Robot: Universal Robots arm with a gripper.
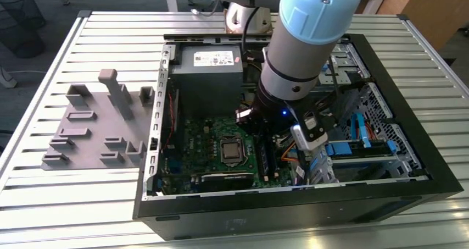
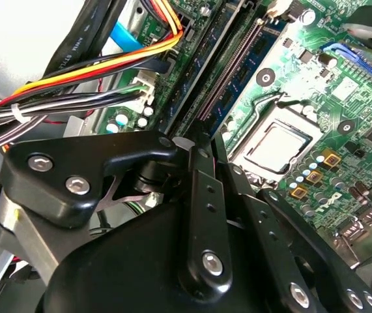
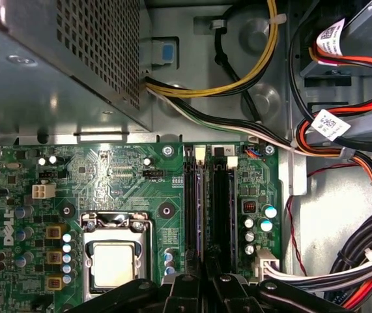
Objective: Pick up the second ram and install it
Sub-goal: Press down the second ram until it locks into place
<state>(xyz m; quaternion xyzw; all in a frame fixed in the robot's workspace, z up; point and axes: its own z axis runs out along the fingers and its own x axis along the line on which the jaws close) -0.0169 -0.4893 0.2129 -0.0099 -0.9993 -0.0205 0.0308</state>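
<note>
My gripper is low inside the open computer case, over the middle of the long black memory slots. Its black fingers are drawn together. The second ram shows as a thin dark-green edge running away from the fingertips along the slot line. In the second wrist view the ram stretches from the fingertips toward the slot's far latch. The fingers hide its gripped part. I cannot tell how deep it sits in the slot.
The processor socket lies beside the slots. Bundled cables crowd the slots' other side, with the power supply beyond their far end. A grey holder tray lies outside the case at the exterior view's left.
</note>
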